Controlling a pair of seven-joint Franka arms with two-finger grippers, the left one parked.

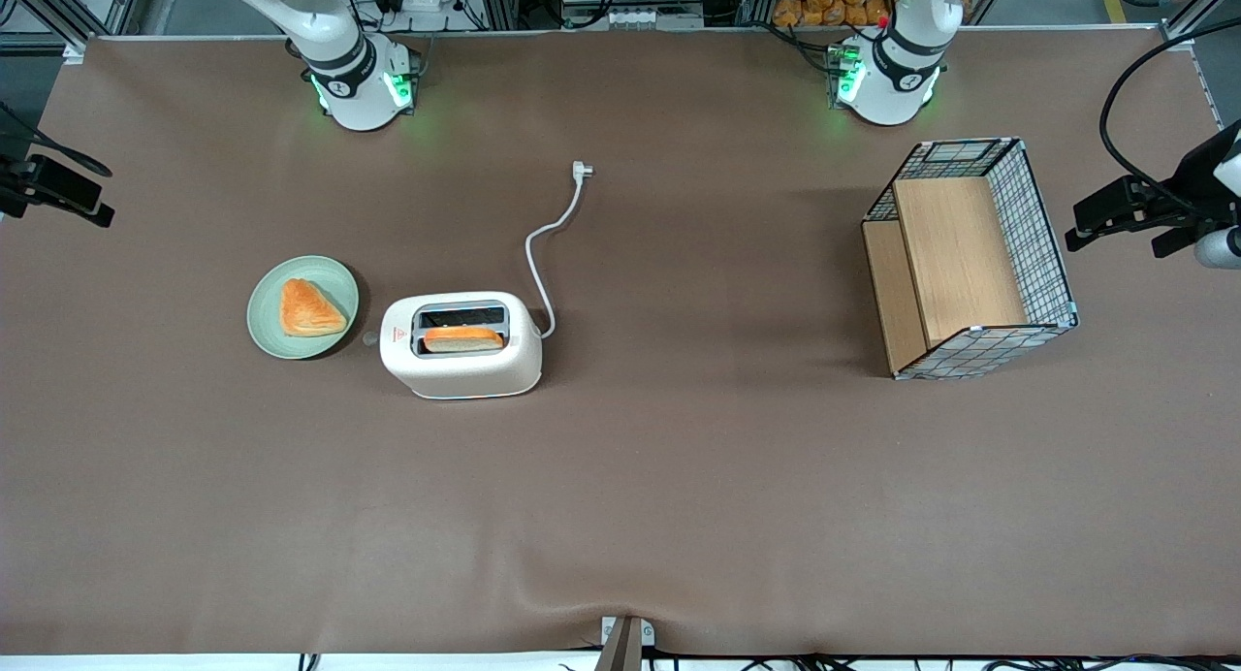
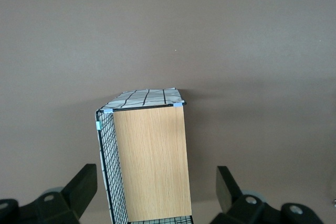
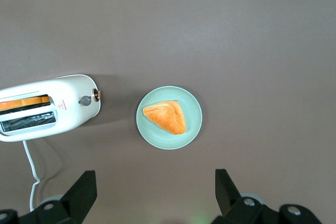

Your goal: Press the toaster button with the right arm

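The cream-white toaster (image 1: pixel 461 346) stands on the brown table with a slice of toast (image 1: pixel 463 338) in the slot nearer the front camera. Its small grey button (image 1: pixel 369 339) sticks out of the narrow end that faces the green plate, by the red triangle sticker (image 1: pixel 397 335). In the wrist view the toaster (image 3: pixel 47 108) and the button (image 3: pixel 97 96) show far below. My gripper (image 3: pixel 155 195) is open and empty, high above the table. In the front view it (image 1: pixel 58 191) hangs at the working arm's end of the table, well apart from the toaster.
A green plate (image 1: pixel 334 275) with a triangular pastry (image 1: pixel 308 308) lies beside the toaster's button end. The white cord (image 1: pixel 543 264) runs to a plug (image 1: pixel 582 170) toward the arm bases. A wire-and-wood basket (image 1: pixel 1052 264) stands toward the parked arm's end.
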